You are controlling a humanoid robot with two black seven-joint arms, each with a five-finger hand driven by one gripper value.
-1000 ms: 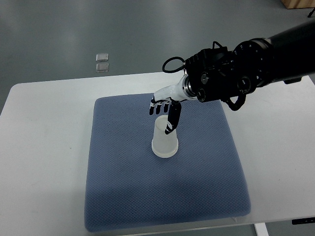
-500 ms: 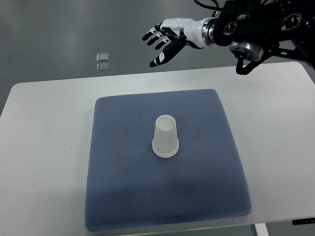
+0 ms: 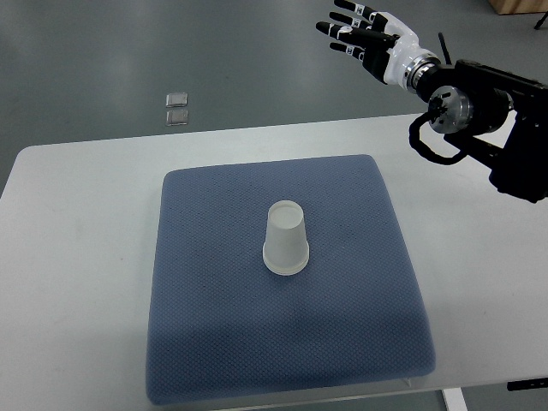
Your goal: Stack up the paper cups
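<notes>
While its fingers are spread apart and hold nothing, the right hand hangs high and off beyond the far edge of the table, its arm coming in from the right. The left hand does not show.

Well below that hand and nearer the robot, to the hand's left, a paper cup stands upside down on its rim, near the middle of a blue pad that covers the middle part of the table. It reads as one cup, or a nested stack; which cannot be told from above, and no other loose cup shows anywhere.

Such a cup is probably very light and thin-walled, so a hard squeeze would likely dent it, and its smooth, tapered side may slip upward out of a pinch. A gentle hold around the lower wall, thumb against opposing fingers just above the wide rim, seems the safest place. It looks plain white, slightly translucent, narrower at its closed top.
</notes>
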